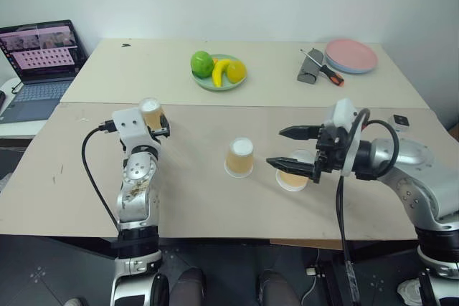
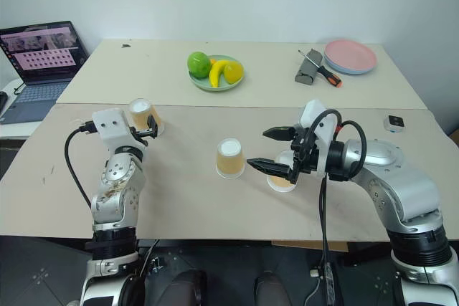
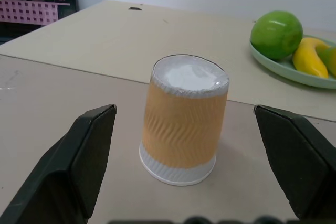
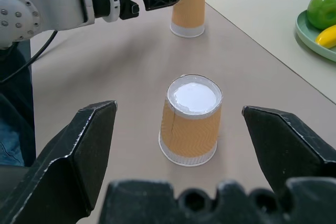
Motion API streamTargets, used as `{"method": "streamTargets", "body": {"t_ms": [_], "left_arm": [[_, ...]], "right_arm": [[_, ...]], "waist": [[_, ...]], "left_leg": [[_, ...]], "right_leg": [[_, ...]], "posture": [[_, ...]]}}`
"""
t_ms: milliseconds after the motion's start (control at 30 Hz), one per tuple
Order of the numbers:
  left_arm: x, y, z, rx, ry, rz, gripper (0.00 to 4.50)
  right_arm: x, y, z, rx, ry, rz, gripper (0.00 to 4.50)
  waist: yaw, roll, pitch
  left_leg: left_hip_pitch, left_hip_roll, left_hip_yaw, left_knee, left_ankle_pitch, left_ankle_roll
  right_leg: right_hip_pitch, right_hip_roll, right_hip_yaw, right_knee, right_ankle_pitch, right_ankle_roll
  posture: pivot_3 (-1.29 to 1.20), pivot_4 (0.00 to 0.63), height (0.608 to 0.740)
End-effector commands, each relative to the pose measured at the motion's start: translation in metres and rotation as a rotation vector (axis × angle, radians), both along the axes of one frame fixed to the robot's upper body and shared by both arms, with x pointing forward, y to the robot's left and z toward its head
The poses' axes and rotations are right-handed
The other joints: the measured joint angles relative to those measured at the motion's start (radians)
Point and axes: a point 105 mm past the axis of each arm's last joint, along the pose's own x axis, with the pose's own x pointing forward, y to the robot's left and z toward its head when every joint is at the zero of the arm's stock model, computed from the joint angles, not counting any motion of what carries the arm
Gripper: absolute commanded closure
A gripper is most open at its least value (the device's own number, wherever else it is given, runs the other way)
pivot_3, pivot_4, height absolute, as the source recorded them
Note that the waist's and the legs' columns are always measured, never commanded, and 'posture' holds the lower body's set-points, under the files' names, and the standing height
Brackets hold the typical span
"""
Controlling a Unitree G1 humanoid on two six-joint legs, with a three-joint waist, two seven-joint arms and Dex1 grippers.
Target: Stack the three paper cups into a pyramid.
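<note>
Three paper cups, all upside down on the table (image 1: 86, 191) and well apart: left cup (image 3: 184, 119), middle cup (image 1: 239, 157), right cup (image 1: 292, 177). Left gripper (image 3: 189, 150) wide open facing the left cup. Right gripper (image 1: 288, 147) open too, over the right cup, holding nothing.

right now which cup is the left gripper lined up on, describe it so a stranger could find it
Start at the laptop on the robot's left, then move onto the near table. The cup stands upside down just short of the seam between the two tabletops, straight ahead of the open left gripper. Unlike the middle cup, it is the leftmost.
</note>
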Motion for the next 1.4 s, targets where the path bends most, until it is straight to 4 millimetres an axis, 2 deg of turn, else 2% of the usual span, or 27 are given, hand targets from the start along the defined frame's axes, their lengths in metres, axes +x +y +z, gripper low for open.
{"method": "streamTargets", "body": {"t_ms": [33,267,767,1100,1233,1300,1400], "left_arm": [[0.007,-0.003,0.017,0.022,-0.066,-0.024,0.02],[0.019,-0.004,0.015,0.023,-0.044,-0.050,0.02],[0.054,0.022,0.013,0.042,0.017,-0.023,0.02],[0.063,0.012,0.012,0.054,0.016,-0.061,0.02],[0.064,0.011,0.012,0.058,0.011,-0.062,1.08],[0.064,0.012,0.014,0.073,0.001,-0.063,1.91],[0.063,0.015,0.018,0.105,-0.007,-0.067,2.00]], "right_arm": [[-0.006,0.001,0.010,0.017,-0.049,0.006,0.00],[-0.008,0.001,0.010,0.023,-0.049,-0.003,0.00],[-0.008,0.001,0.008,0.032,-0.050,-0.021,0.00],[-0.008,-0.001,0.008,0.029,-0.054,-0.034,0.00],[-0.008,-0.002,0.008,0.026,-0.054,-0.041,0.00],[-0.007,-0.003,0.007,0.024,-0.052,-0.045,0.00],[-0.007,-0.003,0.006,0.024,-0.049,-0.045,0.00]], "waist": [[0.000,0.000,0.000],[0.000,0.000,0.000],[-0.001,0.000,0.000],[-0.002,0.000,0.000],[-0.002,0.000,0.000],[-0.002,0.000,0.000],[-0.002,0.000,0.000]], "left_leg": [[0.000,0.000,0.000,0.000,0.000,0.000],[0.000,0.000,0.000,0.000,0.000,0.000],[0.000,0.000,0.000,0.000,0.000,0.000],[-0.001,0.000,0.000,0.000,0.000,0.000],[0.000,0.000,0.000,0.000,0.000,0.000],[0.000,0.000,0.000,0.000,0.000,0.000],[0.000,0.000,0.000,0.000,0.000,0.000]], "right_leg": [[0.000,0.000,0.000,0.000,0.000,0.000],[0.000,0.000,0.000,0.000,0.000,0.000],[-0.001,0.000,0.000,0.000,0.000,0.000],[-0.001,0.000,0.000,0.000,0.000,0.000],[-0.001,0.000,0.000,0.000,0.000,0.000],[-0.001,0.000,-0.001,0.000,0.000,0.000],[-0.001,0.000,0.000,0.000,0.000,0.000]], "posture": [[0.00,0.150,0.740],[0.00,0.150,0.740],[0.00,0.150,0.740],[0.00,0.150,0.740],[0.00,0.150,0.740],[0.00,0.150,0.740],[0.00,0.150,0.740]]}}
